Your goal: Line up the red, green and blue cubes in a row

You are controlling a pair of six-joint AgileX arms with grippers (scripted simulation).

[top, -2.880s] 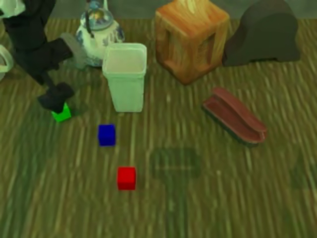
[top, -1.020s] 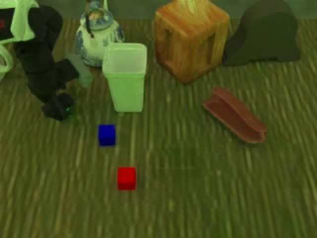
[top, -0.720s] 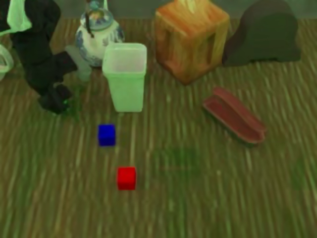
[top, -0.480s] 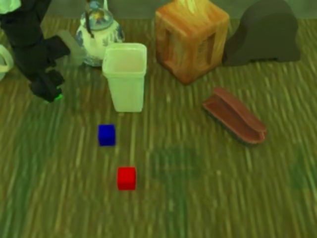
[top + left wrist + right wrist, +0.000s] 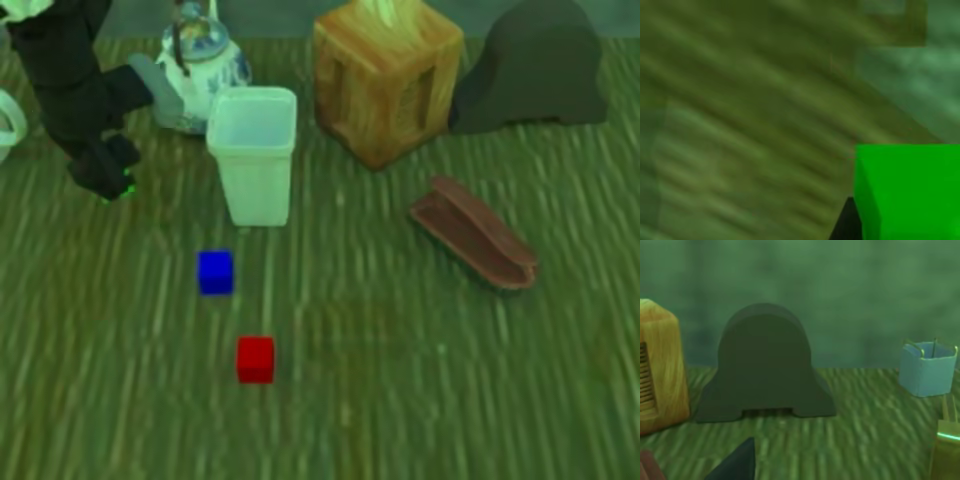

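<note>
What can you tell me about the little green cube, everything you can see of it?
The green cube is a plain, bright green block with flat, unmarked faces and sharp edges. From above only a sliver of it shows, under the left claw at the table's far left, left of the white bin. The claw is shut on it. The wrist camera shows it close up with the striped table behind; whether it touches the table is unclear.

- The top view looks down on the table at a slant, the wooden box [image 5: 388, 78] at its far edge.
- The left wrist view sits very close above the green cube [image 5: 907, 190].
- The right wrist view faces low across the table, sharing the wooden box [image 5: 660, 367] with the top view.
</note>
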